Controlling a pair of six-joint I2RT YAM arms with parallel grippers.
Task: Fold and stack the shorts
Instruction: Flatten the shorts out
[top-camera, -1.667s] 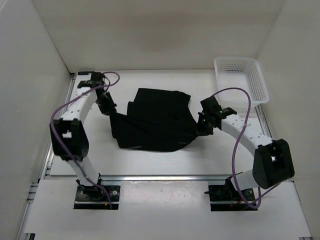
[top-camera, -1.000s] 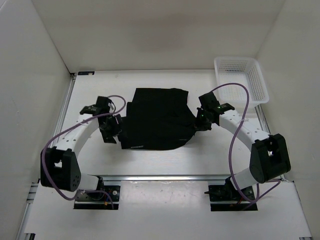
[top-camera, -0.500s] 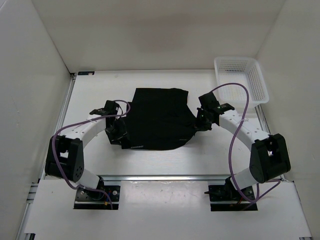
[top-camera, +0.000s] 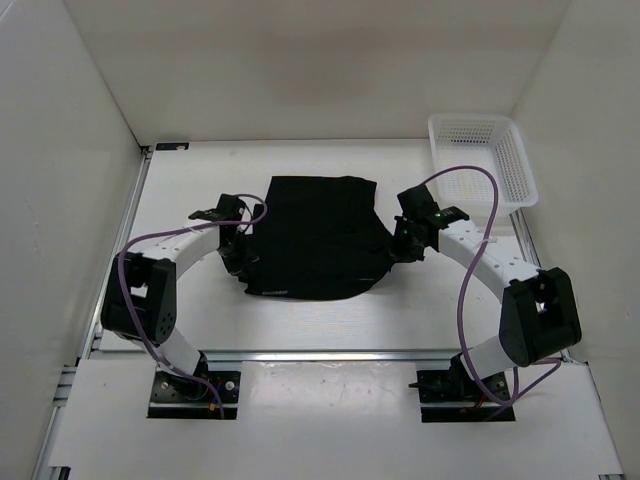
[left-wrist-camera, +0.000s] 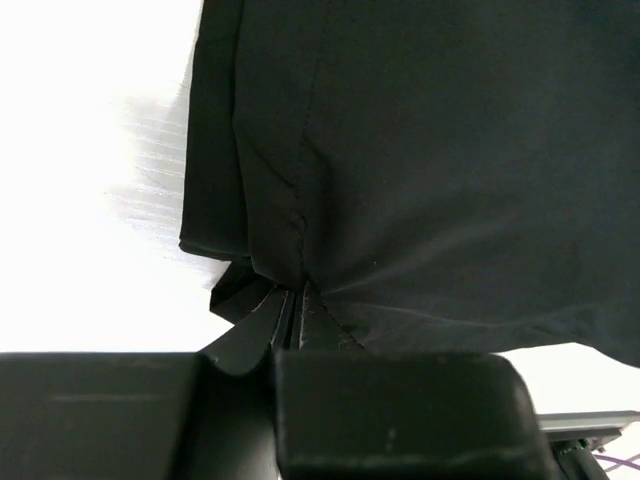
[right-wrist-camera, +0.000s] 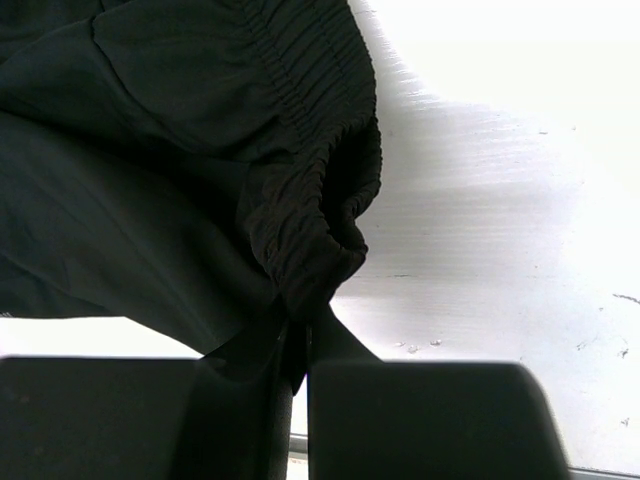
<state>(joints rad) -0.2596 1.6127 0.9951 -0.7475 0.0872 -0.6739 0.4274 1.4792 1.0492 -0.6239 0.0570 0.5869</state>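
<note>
left gripper (left-wrist-camera: 293, 312) is pinched tight on the left edge of the shorts (top-camera: 315, 235). from the wrist view we reckon it only has a thin fold by the seam (left-wrist-camera: 300, 230), so a quick pull could slip it free, or drag just the top layer and skew the fold. the shorts lie in the middle of the table (top-camera: 300, 325), a dark, roughly folded block between the two arms.

over on the right, the right gripper (right-wrist-camera: 300, 340) is clamped on the bunched elastic waistband (right-wrist-camera: 310, 200). if the two sides pull unevenly we'd expect the cloth to twist, or go taut and pop out of one grip. the white basket (top-camera: 480, 150) sits at the far right, well apart, so no snag worry there.
</note>
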